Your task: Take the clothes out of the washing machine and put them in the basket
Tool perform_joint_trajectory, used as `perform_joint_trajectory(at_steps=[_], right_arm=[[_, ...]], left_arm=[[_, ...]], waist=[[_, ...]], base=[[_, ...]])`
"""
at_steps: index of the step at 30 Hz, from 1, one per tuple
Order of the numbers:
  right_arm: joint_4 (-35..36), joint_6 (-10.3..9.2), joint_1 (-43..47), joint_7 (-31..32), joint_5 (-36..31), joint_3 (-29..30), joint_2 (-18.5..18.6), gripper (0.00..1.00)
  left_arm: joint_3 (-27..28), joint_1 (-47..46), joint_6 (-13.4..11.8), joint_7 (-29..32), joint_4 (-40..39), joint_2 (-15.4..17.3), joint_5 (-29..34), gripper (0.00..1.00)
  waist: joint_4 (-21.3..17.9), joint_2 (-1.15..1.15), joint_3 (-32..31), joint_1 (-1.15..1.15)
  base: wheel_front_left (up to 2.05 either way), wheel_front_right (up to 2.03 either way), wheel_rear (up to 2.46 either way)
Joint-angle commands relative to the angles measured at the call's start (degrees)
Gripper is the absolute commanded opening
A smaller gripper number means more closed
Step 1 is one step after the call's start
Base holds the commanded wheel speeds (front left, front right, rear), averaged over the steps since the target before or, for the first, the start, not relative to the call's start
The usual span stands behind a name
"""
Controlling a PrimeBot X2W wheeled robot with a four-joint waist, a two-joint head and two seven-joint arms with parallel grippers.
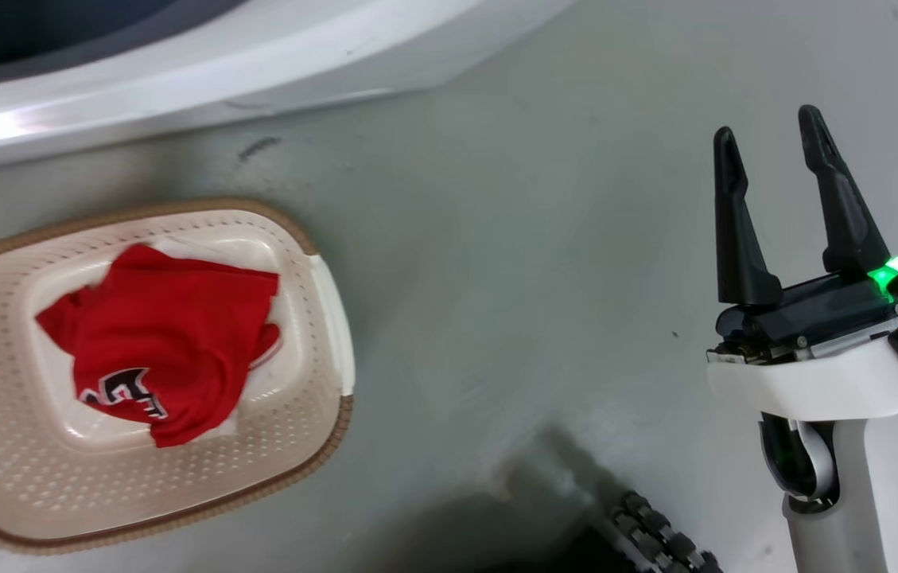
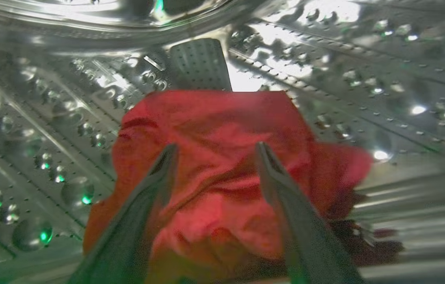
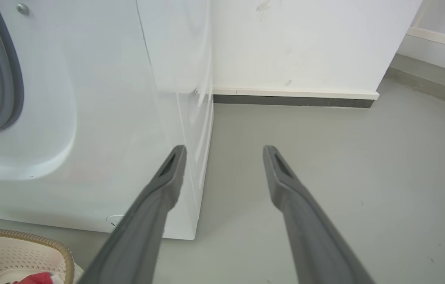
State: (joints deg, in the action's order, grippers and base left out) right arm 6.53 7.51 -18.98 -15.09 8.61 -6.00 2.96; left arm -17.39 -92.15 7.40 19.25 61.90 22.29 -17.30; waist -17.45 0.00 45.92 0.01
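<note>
With my left claw (image 2: 216, 146) spread open inside the drum (image 2: 41, 130), the red garment (image 2: 214, 118) lies heaped dead ahead of its fingertips on the drum floor, nearest this arm.

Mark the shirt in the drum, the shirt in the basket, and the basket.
Shirt in the drum (image 2: 214, 157): left wrist view, crumpled middle.
Shirt in the basket (image 1: 170, 334): head view, red middle.
Basket (image 1: 178, 206): head view, brown rim.
</note>
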Motion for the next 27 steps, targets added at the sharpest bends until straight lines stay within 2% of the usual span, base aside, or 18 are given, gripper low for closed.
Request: perform_joint_trajectory(at_steps=[1,10,18,19,20,21,27], right_arm=[[0.59,-0.04,-0.88,-0.12,0.75,-0.43,-0.13,1.00],[1.42,-0.04,-1.16,-0.12,2.51,-0.46,-0.14,1.00],[1.68,-0.04,-0.57,-0.12,2.91,-0.05,-0.14,1.00],[1.67,-0.04,-0.46,-0.12,2.86,0.07,-0.14,1.00],[1.66,-0.04,-0.43,-0.12,2.84,0.16,-0.14,1.00],[1.68,-0.04,-0.46,-0.12,2.86,0.23,-0.14,1.00],[1.52,-0.04,-0.64,-0.12,2.69,0.22,-0.14,1.00]], left_arm=[[-0.84,-1.85,0.00,1.89,0.73,1.08,-0.65,1.00],[-3.63,-6.15,0.00,5.75,2.65,3.30,-1.73,1.00],[-4.63,-6.07,0.00,6.25,5.31,2.37,-2.30,1.00],[-4.82,-5.43,-0.20,6.19,5.46,1.79,-2.38,0.48],[-4.90,-5.19,-0.36,5.61,5.24,1.61,-2.38,0.20],[-5.03,-5.09,-0.71,5.13,5.03,1.59,-2.26,0.00],[-5.17,-4.54,-1.53,4.03,4.54,1.22,-2.56,0.00]], waist=[[-2.72,0.00,3.10,-0.01],[-4.66,0.00,7.22,-0.01],[-4.55,0.00,7.81,-0.01],[-4.41,0.00,7.76,-0.01],[-4.33,0.00,7.75,-0.01],[-4.27,0.00,7.76,-0.01],[-4.07,0.00,7.47,-0.01]], base=[[0.00,0.00,0.00],[0.00,0.00,0.00],[0.00,0.00,0.00],[0.00,0.00,0.00],[0.00,0.00,0.00],[0.00,0.00,0.00],[0.00,0.00,0.00]])
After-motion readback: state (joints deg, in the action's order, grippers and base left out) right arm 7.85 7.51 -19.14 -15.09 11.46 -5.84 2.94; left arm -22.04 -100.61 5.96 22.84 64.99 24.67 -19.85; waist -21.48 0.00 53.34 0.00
